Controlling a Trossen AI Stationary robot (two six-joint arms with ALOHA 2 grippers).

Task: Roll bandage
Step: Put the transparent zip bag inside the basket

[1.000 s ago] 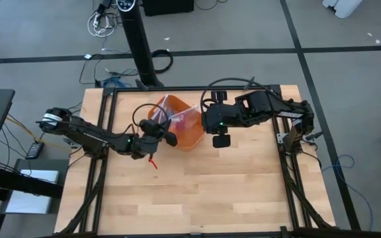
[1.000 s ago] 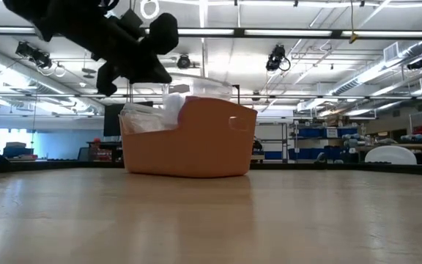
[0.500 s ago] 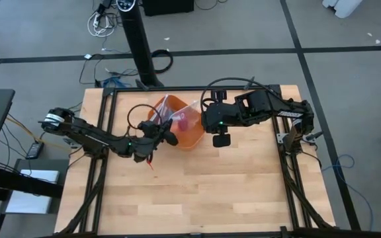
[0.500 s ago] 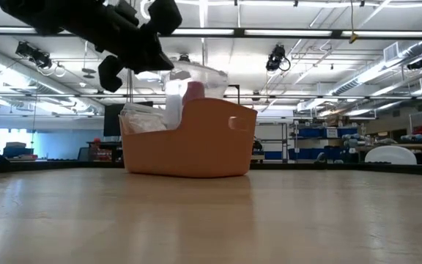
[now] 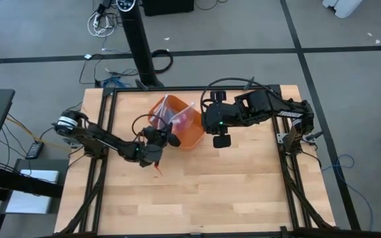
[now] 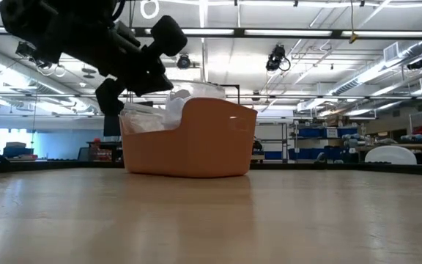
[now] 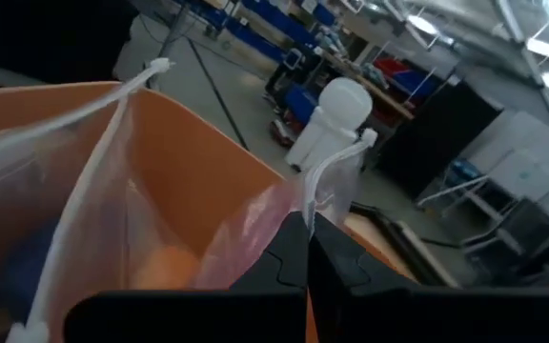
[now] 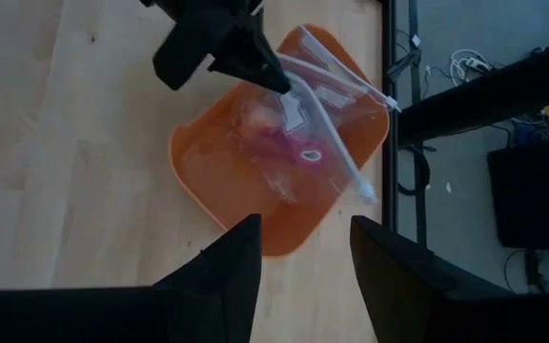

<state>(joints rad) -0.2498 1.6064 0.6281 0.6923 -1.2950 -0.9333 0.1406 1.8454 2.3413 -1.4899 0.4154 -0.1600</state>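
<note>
The bandage [image 8: 292,149] shows as a pink bundle inside a clear plastic bag [image 8: 298,124]. The bag sits in an orange basket [image 5: 185,135] at the table's far middle. My left gripper [image 7: 308,224] is at the basket's near-left rim [image 5: 170,140], shut on the bag's top edge. My right gripper [image 8: 298,276] hangs open above the table just right of the basket [image 5: 221,140], looking down on it and holding nothing. In the low view the bag's top [image 6: 174,99] stands just above the basket's rim. My left gripper pinches the bag's white zip strip [image 7: 315,191] at its open top edge between the two shut fingers. The fingers reach in about level from the table's near-left side [image 8: 276,81]. The strip stands up past the fingertips, and the rest of the bag rests in the basket.
A small red-orange object [image 5: 155,165] hangs from the left gripper. Black frame rails [image 5: 104,132] run along the table's left and right sides. The wide near half of the wooden table [image 5: 197,198] carries nothing.
My left gripper has sunk a little and rolled its wrist, staying shut on the bag's edge. Half a second ago the bag was drawn up so that the pink bandage showed above the basket's rim. It has now settled back down into the basket.
</note>
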